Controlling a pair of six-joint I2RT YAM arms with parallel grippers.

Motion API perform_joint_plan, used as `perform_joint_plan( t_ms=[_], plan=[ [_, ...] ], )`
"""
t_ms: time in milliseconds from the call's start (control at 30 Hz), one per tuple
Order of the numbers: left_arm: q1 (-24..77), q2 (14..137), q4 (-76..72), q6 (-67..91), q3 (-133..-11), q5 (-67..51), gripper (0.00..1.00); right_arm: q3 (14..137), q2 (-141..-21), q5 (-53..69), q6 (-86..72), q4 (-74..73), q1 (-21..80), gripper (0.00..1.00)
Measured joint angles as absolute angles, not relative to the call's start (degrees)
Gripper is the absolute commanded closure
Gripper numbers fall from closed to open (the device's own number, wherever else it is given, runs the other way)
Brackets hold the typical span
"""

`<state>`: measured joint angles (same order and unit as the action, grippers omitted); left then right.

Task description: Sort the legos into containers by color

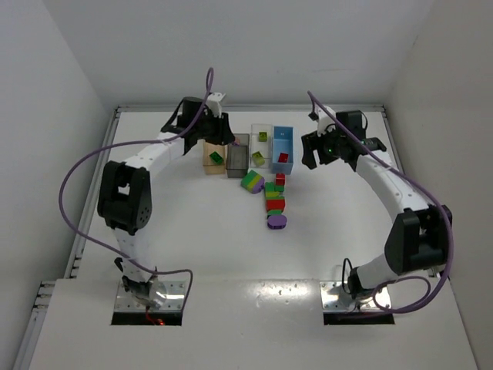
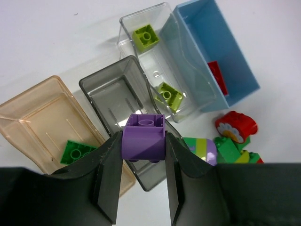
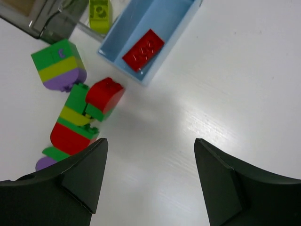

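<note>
1. Step in hand: purple brick (image 2: pixel 144 139) pinched in left gripper (image 2: pixel 143 162), smoky grey bin (image 2: pixel 110 92) just below and ahead of its jaws
2. Next, likely: centre over that bin, release
3. Spread and empty, right gripper (image 3: pixel 149 174) has blue bin (image 3: pixel 164 19) ahead, stacked legos (image 3: pixel 70 122) ahead-left

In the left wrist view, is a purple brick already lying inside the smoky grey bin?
No, the smoky grey bin shows only its bare floor, while the purple brick sits clamped in the left gripper.

purple brick (image 2: pixel 143 139), smoky grey bin (image 2: pixel 114 101), light blue bin (image 2: pixel 233 56)
</note>
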<state>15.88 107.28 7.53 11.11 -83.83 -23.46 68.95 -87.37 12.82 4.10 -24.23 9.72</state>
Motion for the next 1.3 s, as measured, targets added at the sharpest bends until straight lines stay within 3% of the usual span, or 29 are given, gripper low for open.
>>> perform_joint_plan(
  t_ms=[133,200,233,433,467,633,833,1067,1233,1300],
  plan=[
    [16.8,112.3,9.3,9.9,-88.5,-20.8,0.71,68.3,-85.6,15.7,5.5,-28.0,7.2,0.26],
    [17.2,114.3,10.4,9.2,-90.1,-19.4,0.63,68.3,-85.0,16.8,6.1,-29.2,6.2,0.26],
    [17.4,115.0,11.1,8.8,-90.7,-18.7,0.54,68.3,-84.8,17.4,6.4,-29.8,5.7,0.26],
    [19.1,116.9,13.6,7.0,-91.7,-16.0,0.40,68.3,-84.8,19.7,7.4,-31.8,4.5,0.26],
    [19.2,116.9,13.8,6.7,-91.7,-15.8,0.33,68.3,-84.8,20.1,7.6,-32.0,4.4,0.26],
    [19.5,115.9,12.4,6.3,-90.0,-18.3,0.31,68.3,-84.8,22.2,8.7,-32.3,4.4,0.26],
    [19.5,102.2,12.7,2.7,-78.4,-25.5,0.31,66.8,-84.8,24.7,10.7,-32.4,5.4,0.26],
    [20.7,93.4,27.9,-17.0,-79.2,-38.9,0.26,65.4,-84.9,28.0,14.7,-34.7,6.1,0.26],
    [24.8,96.9,40.0,-33.1,-81.5,-38.9,0.23,64.6,-84.9,28.6,15.6,-35.3,6.2,0.23],
    [27.2,98.4,42.8,-39.3,-81.8,-37.9,0.18,64.6,-84.9,28.5,15.6,-35.3,6.2,0.20]
  ],
)
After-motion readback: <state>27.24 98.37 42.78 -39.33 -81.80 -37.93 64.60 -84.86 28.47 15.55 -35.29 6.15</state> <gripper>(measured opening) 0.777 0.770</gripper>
